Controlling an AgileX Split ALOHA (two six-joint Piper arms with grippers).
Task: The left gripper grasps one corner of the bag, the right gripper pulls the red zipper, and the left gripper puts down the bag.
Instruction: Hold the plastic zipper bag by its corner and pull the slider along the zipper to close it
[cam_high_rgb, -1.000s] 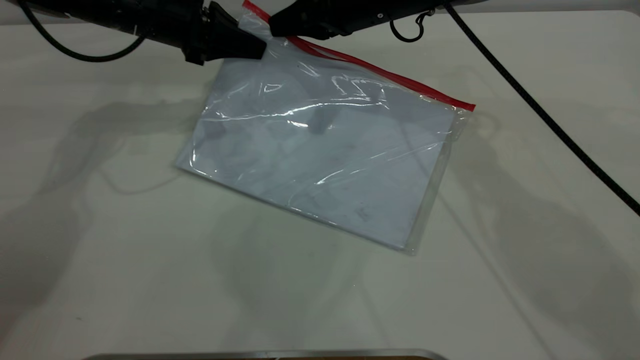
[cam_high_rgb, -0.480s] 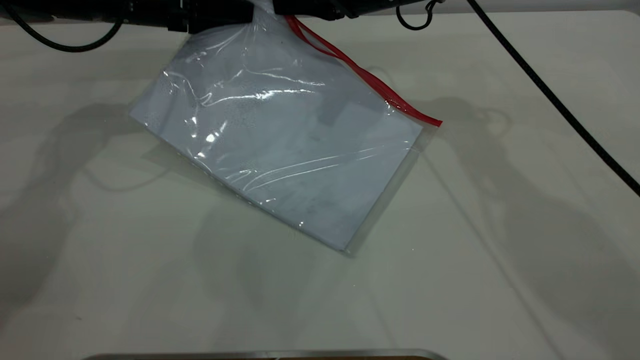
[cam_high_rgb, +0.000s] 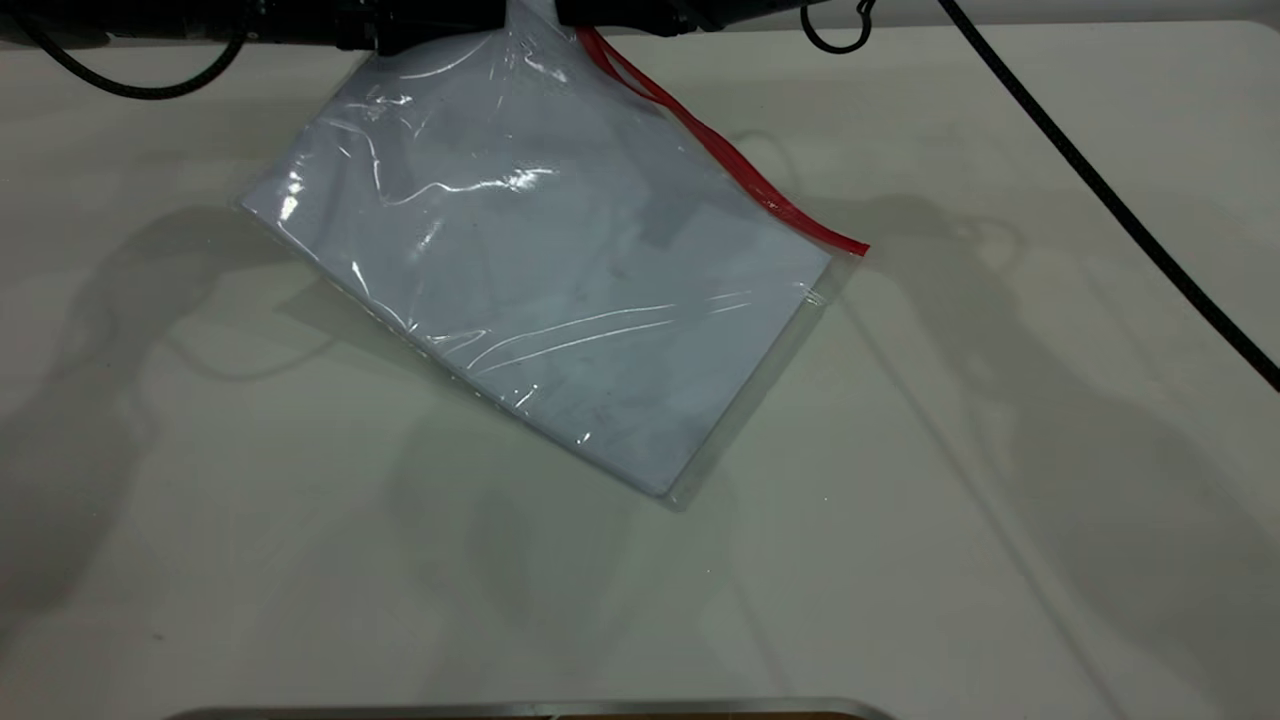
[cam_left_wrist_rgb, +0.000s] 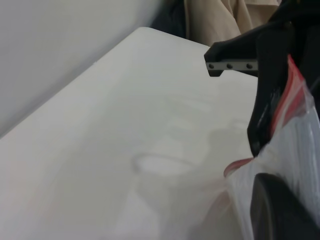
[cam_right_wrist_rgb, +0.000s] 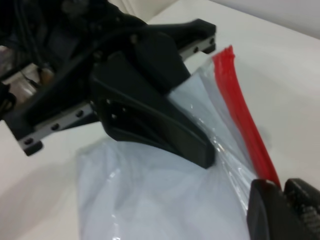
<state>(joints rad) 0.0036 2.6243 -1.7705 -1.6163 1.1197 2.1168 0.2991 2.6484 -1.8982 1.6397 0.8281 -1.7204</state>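
Jaws of my left gripper (cam_right_wrist_rgb: 200, 150) are clamped on the bag's (cam_high_rgb: 560, 290) far corner; those of my right gripper (cam_right_wrist_rgb: 285, 200) are pinched on the red zipper (cam_high_rgb: 720, 160) just beside it. I see the bag hanging tilted from both at the far edge, above the white table (cam_high_rgb: 1000, 500).

Count, exterior view: 1 bag (cam_high_rgb: 560, 290), clear plastic w/ 1 pale sheet inside, centre to upper centre of frame. 1 red zipper (cam_high_rgb: 720, 155) strip along its upper-right edge. 2 grippers at top edge: left gripper (cam_high_rgb: 480, 14) upper left, right gripper (cam_high_rgb: 580, 12) upper centre. 2 black cables: 1 upper left (cam_high_rgb: 130, 88), 1 running down the right side (cam_high_rgb: 1100, 190). 1 hook ring (cam_high_rgb: 840, 35) at top. 1 worktop (cam_high_rgb: 900, 560).
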